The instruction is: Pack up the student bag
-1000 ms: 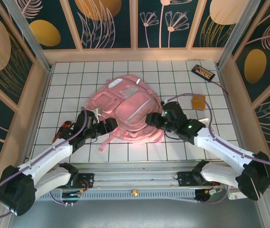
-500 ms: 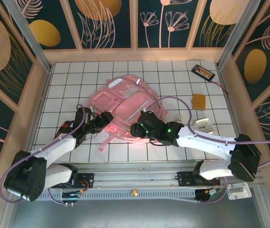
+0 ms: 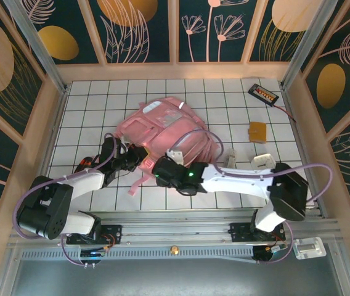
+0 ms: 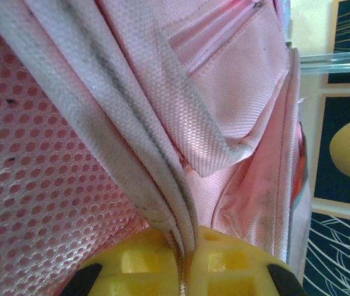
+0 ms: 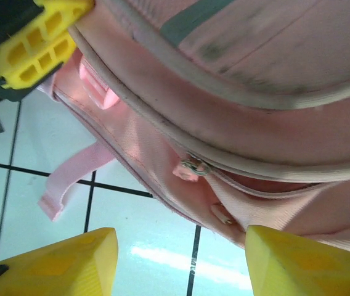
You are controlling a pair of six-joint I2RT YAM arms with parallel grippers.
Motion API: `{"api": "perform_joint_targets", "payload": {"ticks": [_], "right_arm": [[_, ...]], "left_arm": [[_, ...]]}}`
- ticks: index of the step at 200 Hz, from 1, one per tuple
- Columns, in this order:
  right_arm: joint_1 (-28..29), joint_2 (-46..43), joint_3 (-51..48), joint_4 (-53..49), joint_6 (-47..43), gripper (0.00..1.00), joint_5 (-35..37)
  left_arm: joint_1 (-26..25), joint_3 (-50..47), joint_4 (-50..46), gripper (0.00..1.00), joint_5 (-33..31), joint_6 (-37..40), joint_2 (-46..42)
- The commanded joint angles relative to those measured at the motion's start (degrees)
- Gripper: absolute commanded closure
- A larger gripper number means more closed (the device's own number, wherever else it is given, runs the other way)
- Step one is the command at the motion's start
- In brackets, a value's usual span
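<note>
Right arm: swung left along the near edge vs 1 s back. Was at the bag's right side, now lies across its near end, right by the other arm.
L side: left gripper point(image 4: 184, 258) has its jaws clamped on a fold of piped seam, mesh panel beside it. Grip spot approx same as before.
R side: right gripper point(image 5: 181, 259) has its jaws apart w/ nothing between. Bare tile below, bag wall just ahead.
Zip: zip pull point(image 5: 190, 166) sits on the near wall, just beyond the open fingers, not touched yet.
Strap: loose strap point(image 3: 135, 185) trails toward the near edge.
Bag: student bag point(image 3: 162, 132) lies flat mid-tabletop point(image 3: 89, 105), a bit left of centre, front pockets up.
Far: white block point(image 3: 263, 161) and orange pad point(image 3: 257, 131) toward the right edge, black device point(image 3: 263, 94) near the far right corner. All well apart from the bag.
Step (judgmt): prob. going for the zip pull while L holds the seam taut.
Risk: pull is small and floppy, so jaws may close on fabric or piping instead. Both grippers are crowded, so fingers could knock. A hard tug could slip the L pinch and drag the whole bag.
</note>
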Motion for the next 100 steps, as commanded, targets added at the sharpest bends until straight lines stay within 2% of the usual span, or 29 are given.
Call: {"api": "perform_joint_targets", "payload": {"ticks": [1,36,64,100], "right_arm": [[0.4,3.8,5.1,-6.4,2.7,0.43,7.2],[-0.9,7.0,7.6,-8.1,3.7,0.47,8.6],[-2.1,8.8,8.3,-7.5,4.0,0.57,8.8],[-3.0,12.2,11.1,-8.1,3.4,0.58,9.4]], "left_arm": [[-0.4,0.3,5.0,1.00,3.4,-0.7,-1.9],[-0.5,-1.5,5.8,1.00,4.3,-1.4,-4.0],[-0.7,-2.1,6.1,1.00,5.1,-2.0,-5.5],[-1.9,-2.8,7.0,1.00,5.3,-3.0,-6.6]]}}
